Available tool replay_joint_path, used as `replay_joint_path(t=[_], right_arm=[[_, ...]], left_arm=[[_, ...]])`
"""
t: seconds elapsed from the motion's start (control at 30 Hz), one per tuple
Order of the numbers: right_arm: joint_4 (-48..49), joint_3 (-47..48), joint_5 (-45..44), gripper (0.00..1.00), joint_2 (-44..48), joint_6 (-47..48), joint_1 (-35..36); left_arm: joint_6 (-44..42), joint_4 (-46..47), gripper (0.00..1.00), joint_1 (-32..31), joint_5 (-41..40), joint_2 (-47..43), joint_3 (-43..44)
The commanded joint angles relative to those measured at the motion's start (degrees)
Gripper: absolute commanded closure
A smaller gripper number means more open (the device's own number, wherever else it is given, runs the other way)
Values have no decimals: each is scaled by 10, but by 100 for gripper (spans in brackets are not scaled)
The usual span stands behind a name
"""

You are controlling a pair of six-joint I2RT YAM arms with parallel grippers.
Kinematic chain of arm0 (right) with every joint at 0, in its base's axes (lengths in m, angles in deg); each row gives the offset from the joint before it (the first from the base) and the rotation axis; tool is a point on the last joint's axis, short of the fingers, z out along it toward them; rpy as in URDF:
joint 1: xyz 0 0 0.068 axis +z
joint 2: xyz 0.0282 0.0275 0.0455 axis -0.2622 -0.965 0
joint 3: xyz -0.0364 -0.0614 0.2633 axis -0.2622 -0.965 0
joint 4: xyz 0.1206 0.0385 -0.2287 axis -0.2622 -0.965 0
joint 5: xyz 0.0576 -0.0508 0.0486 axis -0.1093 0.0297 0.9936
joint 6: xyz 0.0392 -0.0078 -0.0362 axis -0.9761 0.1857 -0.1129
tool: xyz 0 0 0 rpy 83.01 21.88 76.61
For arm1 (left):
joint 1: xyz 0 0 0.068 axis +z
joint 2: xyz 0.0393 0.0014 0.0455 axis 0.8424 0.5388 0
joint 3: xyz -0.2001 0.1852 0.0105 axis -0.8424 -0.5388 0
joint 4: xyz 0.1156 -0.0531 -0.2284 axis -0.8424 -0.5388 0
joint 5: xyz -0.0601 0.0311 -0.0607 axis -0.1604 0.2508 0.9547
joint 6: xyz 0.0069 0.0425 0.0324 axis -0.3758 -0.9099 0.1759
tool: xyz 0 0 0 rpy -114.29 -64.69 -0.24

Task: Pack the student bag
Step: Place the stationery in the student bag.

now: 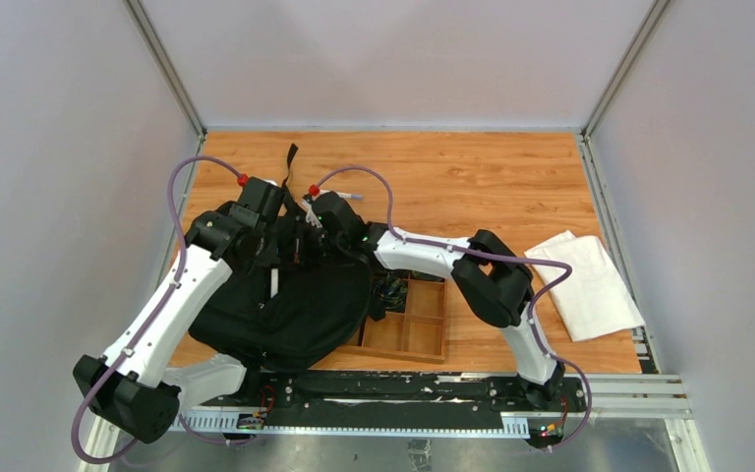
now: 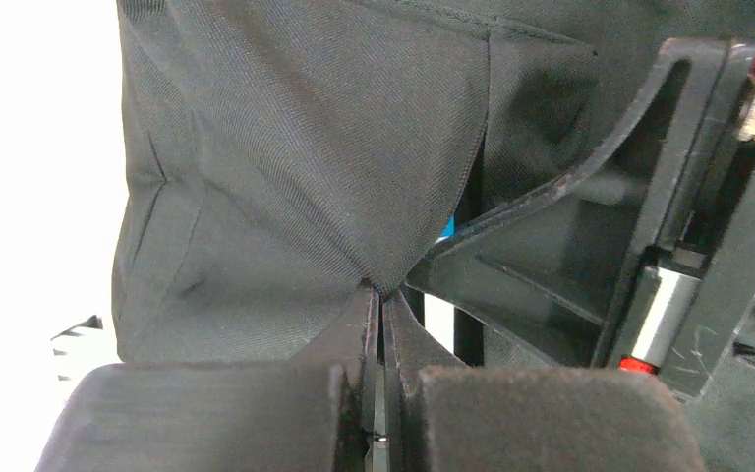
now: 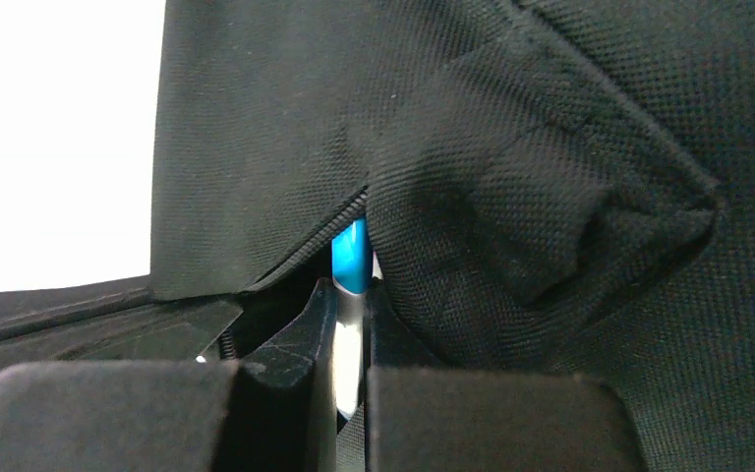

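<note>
One student bag [image 1: 295, 305], one blue-tipped pen [image 3: 351, 258]

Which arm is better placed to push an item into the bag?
Right. The right jaws grip a blue-tipped item at the student bag's opening; the left jaws pinch the bag's fabric.

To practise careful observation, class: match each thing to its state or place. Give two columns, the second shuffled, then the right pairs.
Column one:
1 student bag
2 wooden tray
3 left gripper
4 right gripper

Column two:
A jaws shut on a slim blue-tipped item
B black and floppy, left of the tray
C jaws shut on black fabric
D right of the bag, open compartments

Pairs: 1-B; 2-D; 3-C; 4-A
</note>
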Motion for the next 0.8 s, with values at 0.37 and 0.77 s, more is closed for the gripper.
replay_joint_path(t=[0.37, 0.77], right_arm=[[-78, 59, -18, 76, -17, 47, 16], [-121, 41, -48, 49, 44, 104, 15]], left_arm=[[1, 31, 100, -1, 47, -23, 5], [-1, 32, 100, -1, 42, -13, 13]])
